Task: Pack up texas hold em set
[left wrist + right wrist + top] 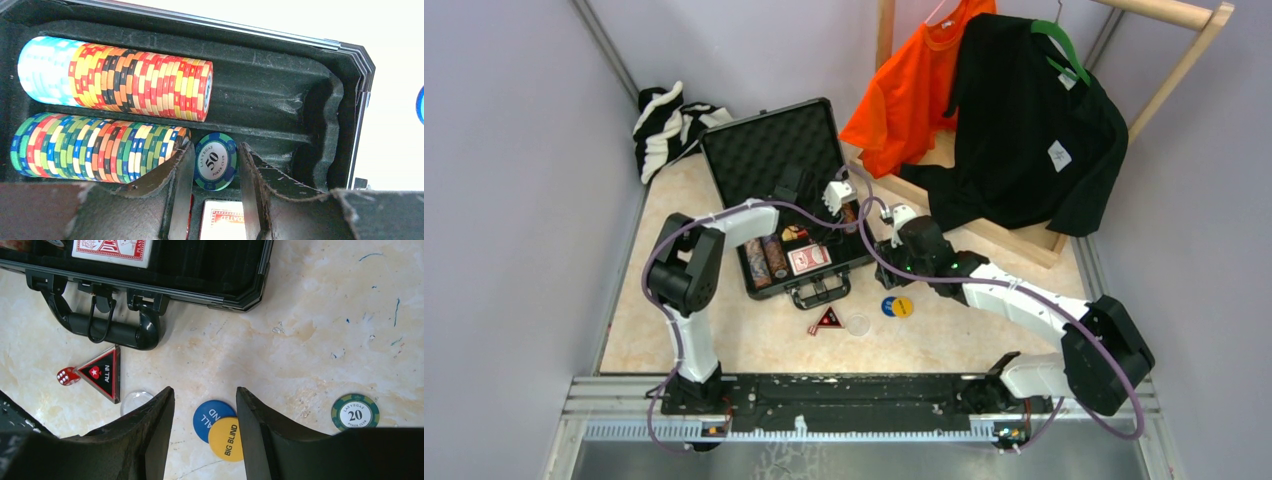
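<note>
**Seating a 50 chip, blind discs waiting**

My left claw (pixel 214 150) has its jaws apart either side of the 50 chip (pixel 215 161). The chip stands on edge in the briefcase's (pixel 345 100) lower groove, just beside the end of the chip row (pixel 95 150). I'd nudge it flush against the row, then lift straight out so it can't roll. My right claw (pixel 204 390) hangs parted and empty over the table, off the case's handle side. Below it the yellow BIG BLIND disc (pixel 227 440) overlaps the blue disc (pixel 210 415), so I'd take the yellow first.
</note>
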Controlling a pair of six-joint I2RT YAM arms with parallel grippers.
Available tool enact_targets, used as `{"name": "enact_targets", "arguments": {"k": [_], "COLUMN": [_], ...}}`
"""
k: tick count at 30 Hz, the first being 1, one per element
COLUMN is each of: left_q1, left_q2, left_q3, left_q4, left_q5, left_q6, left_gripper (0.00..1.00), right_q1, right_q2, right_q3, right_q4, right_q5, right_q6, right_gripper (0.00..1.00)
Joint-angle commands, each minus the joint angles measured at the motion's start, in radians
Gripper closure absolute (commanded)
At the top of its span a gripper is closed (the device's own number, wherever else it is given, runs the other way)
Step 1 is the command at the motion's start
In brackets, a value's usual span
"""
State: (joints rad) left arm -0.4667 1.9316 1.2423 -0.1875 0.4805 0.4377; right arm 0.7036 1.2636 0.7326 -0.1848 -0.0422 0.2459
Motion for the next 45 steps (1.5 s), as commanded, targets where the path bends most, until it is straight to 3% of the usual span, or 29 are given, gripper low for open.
{"name": "enact_targets", "arguments": {"k": [1, 24, 36, 40, 45], "left_q1": [0.026, 0.025, 0.026, 0.026, 0.024], "left_q2": [-0.047, -0.122, -0.083, -0.144, -0.334], "left_q3": [0.010, -0.052, -0.020, -0.058, -0.201], "left_q4": [0.112, 0.281, 0.251, 0.296, 0.501], "left_q5": [-0.155, -0.540, -0.511, -0.529, -0.568], "left_q6": [0.010, -0.056, -0.069, -0.105, -0.213], "left_gripper": [0.56, 0.58, 0.57, 0.56, 0.54], "right_q1": [-0.006, -0.006, -0.006, -0.007, -0.059], "right_q2": [-0.002, 0.000, 0.000, -0.010, -0.034], "right_q3": [-0.004, -0.008, -0.016, -0.026, -0.023], "right_q4": [0.045, 0.045, 0.046, 0.063, 0.068], "right_q5": [-0.012, -0.025, -0.027, 0.005, 0.020], "right_q6": [0.000, -0.010, -0.011, 0.012, 0.104], "right_gripper": [0.51, 0.52, 0.52, 0.53, 0.54]}}
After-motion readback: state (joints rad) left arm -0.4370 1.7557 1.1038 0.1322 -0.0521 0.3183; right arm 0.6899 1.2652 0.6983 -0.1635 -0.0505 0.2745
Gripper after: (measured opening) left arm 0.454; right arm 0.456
